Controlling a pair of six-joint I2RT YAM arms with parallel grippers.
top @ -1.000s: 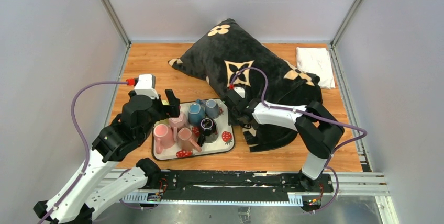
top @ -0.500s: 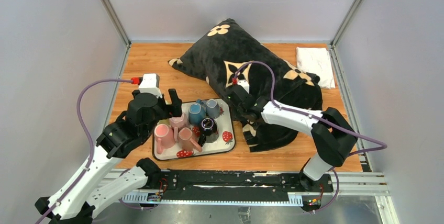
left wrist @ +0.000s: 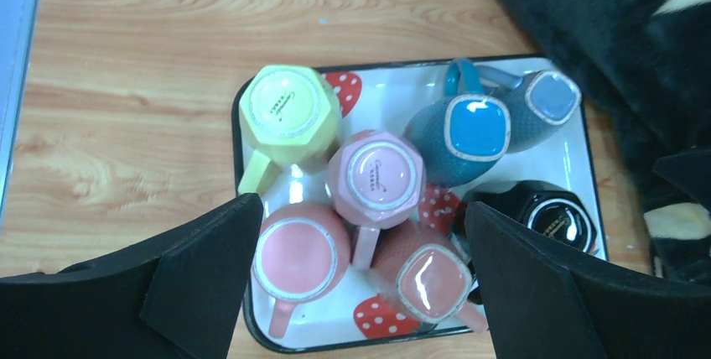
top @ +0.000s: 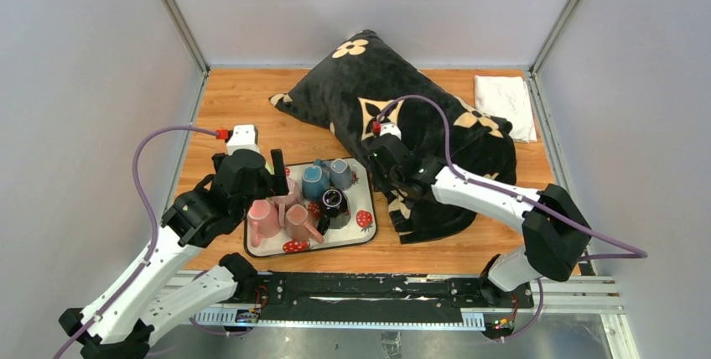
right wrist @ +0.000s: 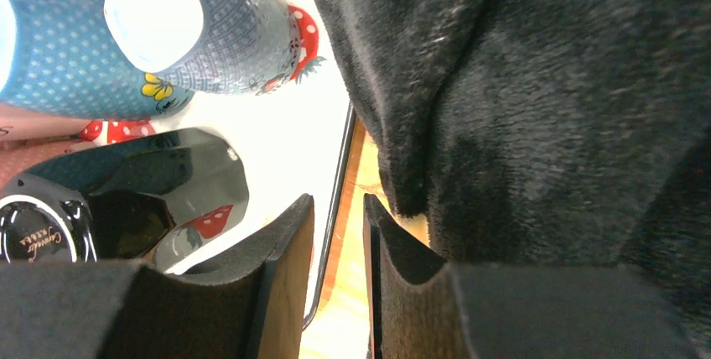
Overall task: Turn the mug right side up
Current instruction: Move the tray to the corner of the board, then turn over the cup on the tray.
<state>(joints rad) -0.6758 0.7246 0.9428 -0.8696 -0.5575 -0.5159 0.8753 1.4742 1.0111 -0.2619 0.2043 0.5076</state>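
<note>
Pink mug (left wrist: 373, 176) bottom up in middle of tray (left wrist: 390, 103), packed close among yellow mug (left wrist: 289, 111), blue mug (left wrist: 469, 132) and black mug (left wrist: 545, 216), left gripper (left wrist: 362, 205) above it, jaws wide apart, empty, right gripper (right wrist: 337, 204) at tray's right edge beside black pillow (right wrist: 545, 82), jaws slightly apart, empty.
</note>
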